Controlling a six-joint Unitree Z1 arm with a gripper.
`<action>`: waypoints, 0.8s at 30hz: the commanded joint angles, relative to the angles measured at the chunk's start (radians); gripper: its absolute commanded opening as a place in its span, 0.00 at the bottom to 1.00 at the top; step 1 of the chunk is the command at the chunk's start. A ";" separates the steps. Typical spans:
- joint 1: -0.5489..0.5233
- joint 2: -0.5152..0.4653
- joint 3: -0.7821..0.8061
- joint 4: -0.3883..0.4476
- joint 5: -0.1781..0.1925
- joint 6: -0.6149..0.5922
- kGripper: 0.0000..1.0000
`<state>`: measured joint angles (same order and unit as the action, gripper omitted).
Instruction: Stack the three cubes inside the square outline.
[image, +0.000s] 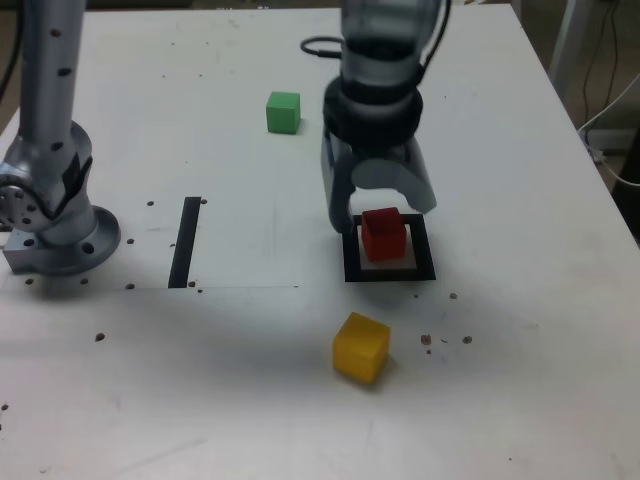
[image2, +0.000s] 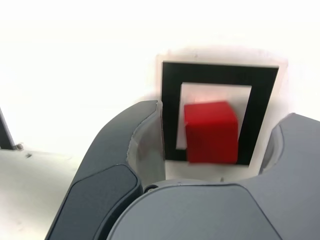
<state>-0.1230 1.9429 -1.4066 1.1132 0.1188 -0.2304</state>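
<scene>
Red cube (image: 383, 233) set inside the square outline (image: 390, 272); first layer judged done. Gripper (image: 379, 212) seen spread around it, jaws clear of its sides. Yellow cube (image: 360, 346) and green cube (image: 283, 111) left unstacked on table (image: 520, 200).

White table (image: 200, 400); straight black strip (image: 185, 242); black cable (image: 318, 45); dark specks scattered.

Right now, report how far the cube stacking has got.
Done: the red cube sits inside the square outline on the table. In hand: nothing; the tool hangs over that cube with its jaws spread on either side, not gripping it. Left: the yellow cube and the green cube both lie loose on the table, neither stacked yet.
</scene>
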 joint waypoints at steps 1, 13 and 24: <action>-0.021 -0.040 0.006 0.007 -0.002 0.002 0.99; -0.214 -0.126 0.056 -0.036 -0.072 0.037 0.94; -0.314 -0.009 0.069 -0.097 -0.087 0.106 0.92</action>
<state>-0.4324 1.9197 -1.3367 1.0149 0.0320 -0.1319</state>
